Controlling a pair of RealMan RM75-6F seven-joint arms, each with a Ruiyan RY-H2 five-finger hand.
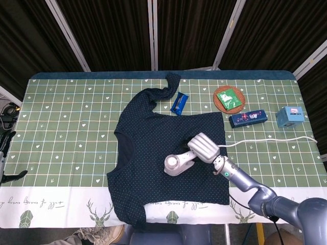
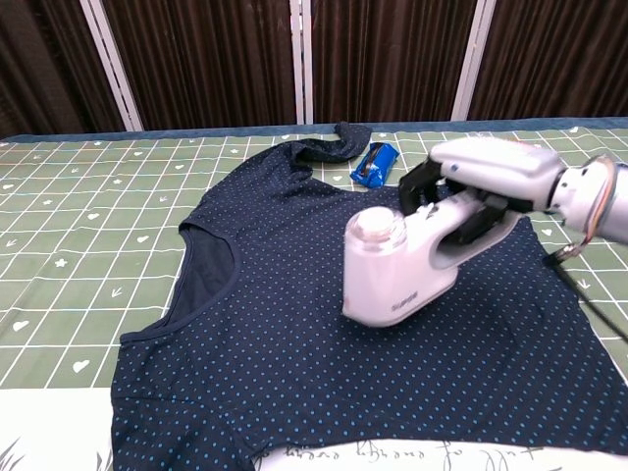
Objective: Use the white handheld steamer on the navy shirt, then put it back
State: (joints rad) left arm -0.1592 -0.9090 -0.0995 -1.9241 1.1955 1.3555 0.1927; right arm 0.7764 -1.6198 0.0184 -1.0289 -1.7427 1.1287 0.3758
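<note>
The navy dotted shirt (image 1: 158,148) (image 2: 294,324) lies flat in the middle of the green checked table. My right hand (image 1: 206,148) (image 2: 486,182) grips the handle of the white handheld steamer (image 1: 179,163) (image 2: 397,265), holding its head over the shirt's middle, close to the cloth. The steamer's white cord (image 1: 271,139) trails off to the right table edge. My left hand (image 1: 4,153) hangs off the table's left edge; how its fingers lie is unclear.
A blue packet (image 1: 179,103) (image 2: 374,164) lies by the shirt's upper sleeve. A round woven coaster with a green card (image 1: 229,98), a dark blue box (image 1: 248,118) and a light blue box (image 1: 289,115) stand at the right.
</note>
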